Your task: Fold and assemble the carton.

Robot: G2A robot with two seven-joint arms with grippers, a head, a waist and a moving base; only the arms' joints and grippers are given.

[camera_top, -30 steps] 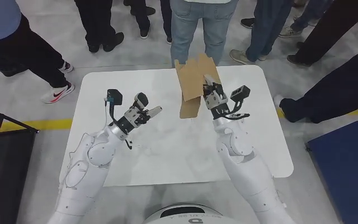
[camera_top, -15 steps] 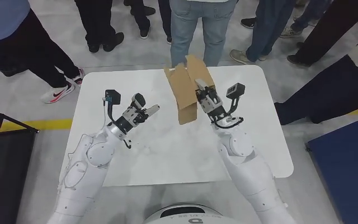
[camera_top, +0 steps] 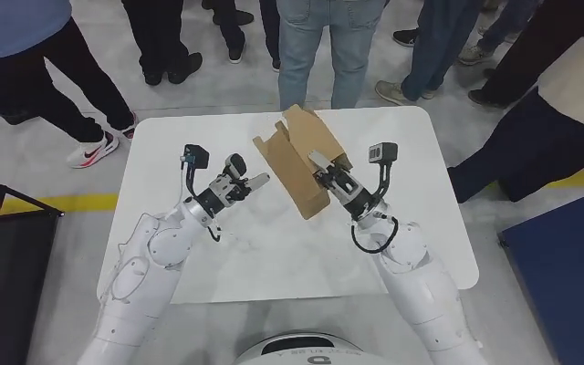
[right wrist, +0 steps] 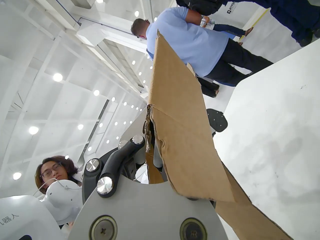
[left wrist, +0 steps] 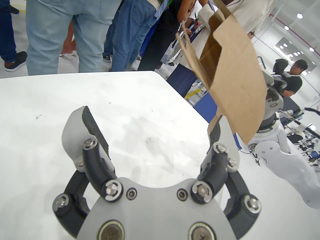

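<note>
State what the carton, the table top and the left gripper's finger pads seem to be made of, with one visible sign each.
Carton: brown corrugated cardboard, matt; its torn edge shows layered fluting.
Table top: smooth white board, perhaps laminate or plastic; it gives a soft sheen and faint scuffs.
Finger pads of the left gripper: black, finely ribbed, probably rubber.

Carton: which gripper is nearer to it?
Right. The right gripper is shut on the carton, holding it up; the left gripper is open, close beside it, gripping nothing.
</note>
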